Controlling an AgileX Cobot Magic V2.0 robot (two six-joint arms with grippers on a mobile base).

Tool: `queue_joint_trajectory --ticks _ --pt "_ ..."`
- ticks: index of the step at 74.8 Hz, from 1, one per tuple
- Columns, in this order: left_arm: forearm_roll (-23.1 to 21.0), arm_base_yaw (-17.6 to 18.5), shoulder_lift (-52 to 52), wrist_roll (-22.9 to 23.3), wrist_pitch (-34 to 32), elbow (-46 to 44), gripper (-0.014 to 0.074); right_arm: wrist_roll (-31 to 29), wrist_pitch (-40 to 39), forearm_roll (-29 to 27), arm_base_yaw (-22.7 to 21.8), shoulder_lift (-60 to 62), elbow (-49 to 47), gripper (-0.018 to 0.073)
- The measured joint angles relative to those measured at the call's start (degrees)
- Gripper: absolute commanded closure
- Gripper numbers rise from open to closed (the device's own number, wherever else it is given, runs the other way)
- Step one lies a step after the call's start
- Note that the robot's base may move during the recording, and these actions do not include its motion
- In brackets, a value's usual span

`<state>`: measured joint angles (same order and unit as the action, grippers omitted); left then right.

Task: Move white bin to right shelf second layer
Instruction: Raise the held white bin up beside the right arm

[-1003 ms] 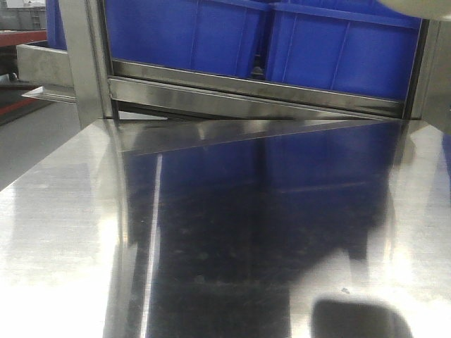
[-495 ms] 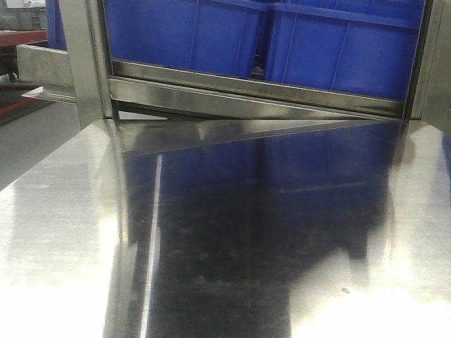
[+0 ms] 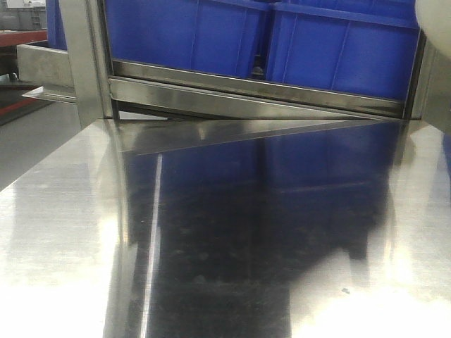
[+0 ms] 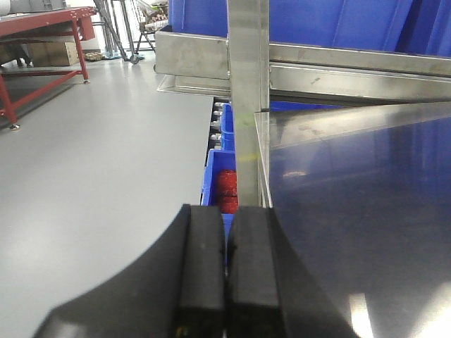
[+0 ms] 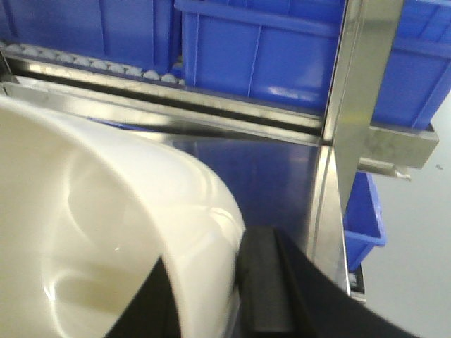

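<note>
White bin (image 5: 106, 232): riding clear of the worktop (image 3: 63, 232), its body lying left of the right claw (image 5: 206, 282) and its open mouth facing the wrist camera.
Right claw: clamping on the bin's wall, one finger inside the tub and one outside.
Left claw (image 4: 225, 236): idling with its pads pressed together on nothing; a steel post (image 4: 248, 98) is standing straight ahead of it.
Change: a pale corner of the bin is coming back into the top right of the front view. Half a second ago only the blue crates (image 3: 183, 35) were showing there. The dark shape that was low on the worktop a second ago is no longer showing.
Meaning: by my reading the bin is travelling high and toward the rack, so the carry is under way and the placing has not begun.
Right shelf second layer (image 5: 91, 62): probably the roller track ahead and to the upper left of the right claw. Blue crates are sitting on it, and no free slot is showing.
</note>
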<state>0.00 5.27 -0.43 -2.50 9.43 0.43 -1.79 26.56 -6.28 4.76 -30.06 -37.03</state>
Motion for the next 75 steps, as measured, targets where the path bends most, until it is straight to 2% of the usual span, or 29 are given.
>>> queue_joint_trajectory --ticks 20,75 --pt "0.0 0.0 0.0 0.0 0.0 0.0 0.0512 0.0 3.54 0.0 0.0 0.0 0.0 0.0503" --pt "0.0 0.0 0.0 0.0 0.0 0.0 0.0512 0.0 3.9 0.0 0.0 0.0 0.0 0.0503"
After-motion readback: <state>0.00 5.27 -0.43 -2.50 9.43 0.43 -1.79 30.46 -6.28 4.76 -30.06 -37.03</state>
